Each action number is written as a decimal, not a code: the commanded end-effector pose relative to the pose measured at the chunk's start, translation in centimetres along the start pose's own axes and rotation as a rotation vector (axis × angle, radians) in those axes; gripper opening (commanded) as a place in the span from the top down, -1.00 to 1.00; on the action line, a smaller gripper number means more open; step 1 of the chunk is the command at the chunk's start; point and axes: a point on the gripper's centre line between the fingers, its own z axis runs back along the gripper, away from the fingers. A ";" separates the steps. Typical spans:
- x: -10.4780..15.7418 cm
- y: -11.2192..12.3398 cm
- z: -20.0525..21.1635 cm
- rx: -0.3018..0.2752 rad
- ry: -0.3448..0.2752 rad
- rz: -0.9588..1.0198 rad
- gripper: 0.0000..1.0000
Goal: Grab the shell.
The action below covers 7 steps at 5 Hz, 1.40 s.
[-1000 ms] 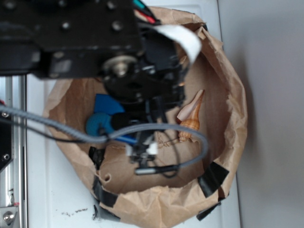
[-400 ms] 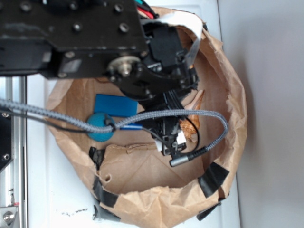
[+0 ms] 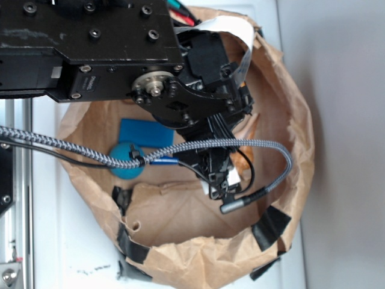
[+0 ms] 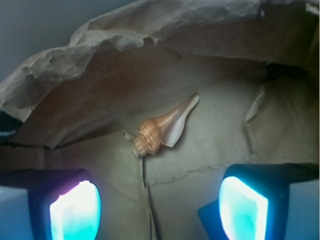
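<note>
In the wrist view the shell [image 4: 162, 132] lies on the brown paper floor of the bag, ribbed orange end to the lower left and pale pointed end to the upper right. My gripper [image 4: 160, 207] is open above the paper. Its two glowing pads [image 4: 75, 210] stand wide apart, just short of the shell and to either side of it, with nothing between them. In the exterior view my black arm [image 3: 204, 114] hangs over the right half of the bag and partly hides the shell.
A rolled-down brown paper bag [image 3: 298, 138] with black tape patches [image 3: 269, 227] rings the work area; its crumpled wall [image 4: 150, 45] rises behind the shell. A blue textured ball [image 3: 126, 162] and a blue block [image 3: 146, 132] lie left of the arm. A grey cable [image 3: 264, 144] loops across.
The arm has swung right from over the blue ball and block to over the shell. The ball and block now show and the shell is partly covered in the exterior view.
</note>
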 end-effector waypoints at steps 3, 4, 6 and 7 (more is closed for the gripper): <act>4.4 -1.7 -5.8 -0.045 0.001 -0.024 -1.00; 5.3 -2.8 -6.8 -0.012 0.017 0.041 -1.00; 4.4 -2.3 -8.5 0.043 0.054 0.034 -1.00; 2.8 -1.8 -6.9 0.051 0.024 -0.006 -1.00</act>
